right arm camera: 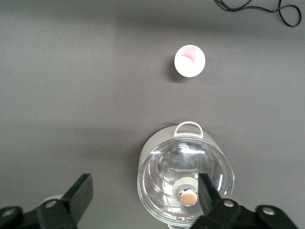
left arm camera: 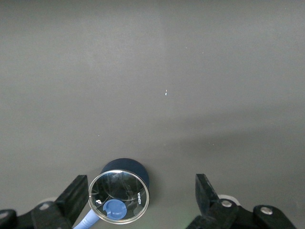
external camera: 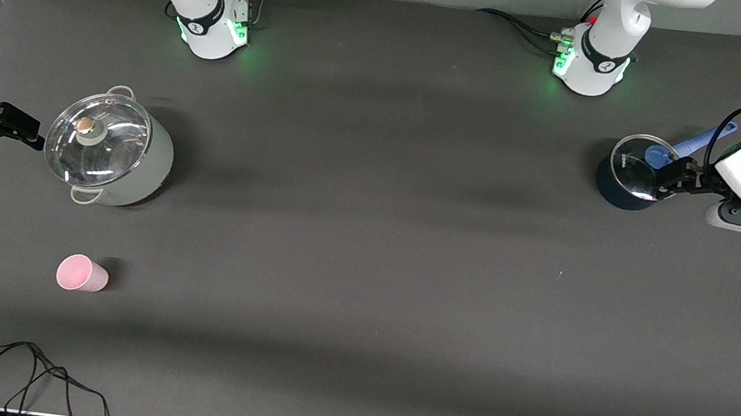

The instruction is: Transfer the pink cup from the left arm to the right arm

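Observation:
The pink cup (external camera: 82, 273) stands on the dark table toward the right arm's end, nearer to the front camera than the grey pot (external camera: 134, 172). It also shows in the right wrist view (right arm camera: 189, 60), its mouth up. My right gripper (external camera: 25, 129) is open and empty, in the air beside the grey pot at the table's end; its jaws (right arm camera: 145, 191) stand wide apart. My left gripper (external camera: 672, 178) is open and empty over a dark blue pot (external camera: 629, 176) at the left arm's end, far from the cup. The left wrist view shows its spread fingers (left arm camera: 78, 195) and no cup.
The grey pot has a glass lid (right arm camera: 183, 183) with a round knob. The dark blue pot (left arm camera: 125, 188) has a glass lid and a light blue handle (external camera: 704, 139). A black cable (external camera: 4, 368) lies along the front edge.

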Motion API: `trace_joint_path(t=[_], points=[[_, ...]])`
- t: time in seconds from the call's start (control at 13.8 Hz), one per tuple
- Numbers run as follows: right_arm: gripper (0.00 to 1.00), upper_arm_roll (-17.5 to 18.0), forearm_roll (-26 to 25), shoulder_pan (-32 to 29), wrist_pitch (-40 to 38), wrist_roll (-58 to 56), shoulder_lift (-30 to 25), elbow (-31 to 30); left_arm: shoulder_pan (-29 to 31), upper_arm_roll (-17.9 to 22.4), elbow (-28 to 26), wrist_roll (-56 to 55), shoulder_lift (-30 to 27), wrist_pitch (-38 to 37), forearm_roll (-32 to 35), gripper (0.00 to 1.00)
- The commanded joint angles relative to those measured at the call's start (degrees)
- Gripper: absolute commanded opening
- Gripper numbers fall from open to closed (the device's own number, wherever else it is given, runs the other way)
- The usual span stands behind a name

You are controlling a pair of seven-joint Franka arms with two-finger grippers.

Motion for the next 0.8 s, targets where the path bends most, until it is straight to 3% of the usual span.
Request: trace_joint_path(t=[0.0, 0.73], points=[[1.00, -0.05, 0.27, -0.05, -0.27, -1.25, -1.08, -0.26, -0.29, 0.46, 0.05, 1.53, -0.26, -0.69, -0.21, 1.00], [1.00, -0.05, 0.98, 0.04, -0.09, -1.25, -0.91, -0.17, -0.29, 0.55, 0.05, 2.06, -0.18, -0.69, -0.22, 1.00]])
